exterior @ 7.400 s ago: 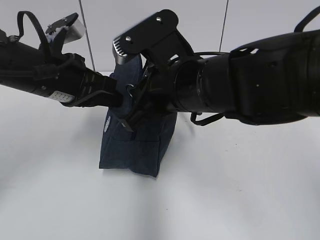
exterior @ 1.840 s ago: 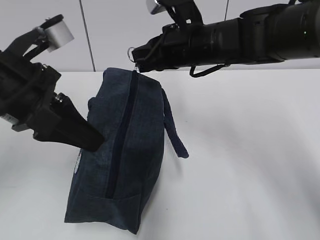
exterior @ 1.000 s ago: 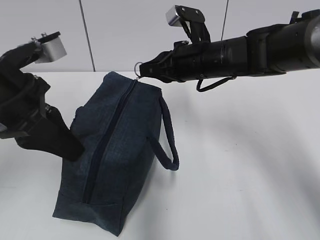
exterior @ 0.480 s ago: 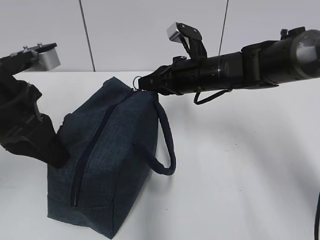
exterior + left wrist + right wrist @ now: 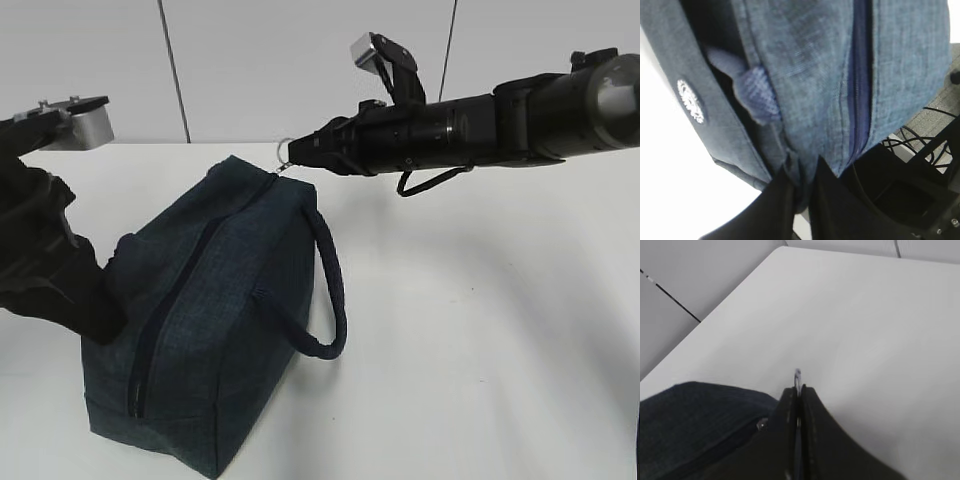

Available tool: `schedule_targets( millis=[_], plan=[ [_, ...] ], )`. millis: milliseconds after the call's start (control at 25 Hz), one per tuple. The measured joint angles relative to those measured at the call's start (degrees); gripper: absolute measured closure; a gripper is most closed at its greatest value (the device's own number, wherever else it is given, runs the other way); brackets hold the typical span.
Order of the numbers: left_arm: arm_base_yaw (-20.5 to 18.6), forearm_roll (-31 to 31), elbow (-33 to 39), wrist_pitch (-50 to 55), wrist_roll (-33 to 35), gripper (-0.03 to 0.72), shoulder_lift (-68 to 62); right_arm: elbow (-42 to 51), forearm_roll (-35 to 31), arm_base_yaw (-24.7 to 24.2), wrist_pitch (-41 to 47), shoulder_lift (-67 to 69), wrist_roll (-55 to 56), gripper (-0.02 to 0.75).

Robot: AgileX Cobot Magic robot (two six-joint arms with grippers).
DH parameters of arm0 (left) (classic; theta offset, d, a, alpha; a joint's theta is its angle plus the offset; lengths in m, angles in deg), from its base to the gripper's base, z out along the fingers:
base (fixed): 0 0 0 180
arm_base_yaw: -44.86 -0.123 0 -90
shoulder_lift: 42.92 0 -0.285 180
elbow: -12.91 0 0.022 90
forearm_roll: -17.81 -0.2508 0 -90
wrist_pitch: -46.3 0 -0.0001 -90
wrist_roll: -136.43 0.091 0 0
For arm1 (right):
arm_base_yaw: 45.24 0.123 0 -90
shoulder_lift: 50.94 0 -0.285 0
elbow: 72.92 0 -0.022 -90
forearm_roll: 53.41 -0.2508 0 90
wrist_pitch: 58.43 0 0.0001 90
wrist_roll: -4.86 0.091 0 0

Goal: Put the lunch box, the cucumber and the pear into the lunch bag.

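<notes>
The dark navy lunch bag stands on the white table, zipper closed along its top. My right gripper is shut on the silver ring pull at the bag's far end; the ring pokes out between the fingers in the right wrist view. My left gripper is shut on a fold of the bag's fabric at its near left end, seen in the left wrist view. One loop handle hangs on the bag's right side. The lunch box, cucumber and pear are out of view.
The white table stretches to the right of the bag. A grey panelled wall stands behind. In the left wrist view, dark robot base parts and cables lie beyond the bag.
The bag has swung and shifted left and toward the camera, both grippers keeping their hold. The right gripper with the ring pull has come down slightly and moved right.
</notes>
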Motion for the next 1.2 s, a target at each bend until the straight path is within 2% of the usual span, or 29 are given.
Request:
schedule_targets(
  millis=[480, 1200],
  plan=[
    [0.00, -2.21, 0.00, -0.01, -2.07, 0.685, 0.00, -1.10, 0.60, -0.89, 0.99, 1.84, 1.42, 0.720],
    [0.00, -2.69, 0.00, -0.11, -2.70, 0.685, 0.00, -1.65, -0.31, -1.57, 7.33, 7.09, 7.12, 0.720]
  ],
)
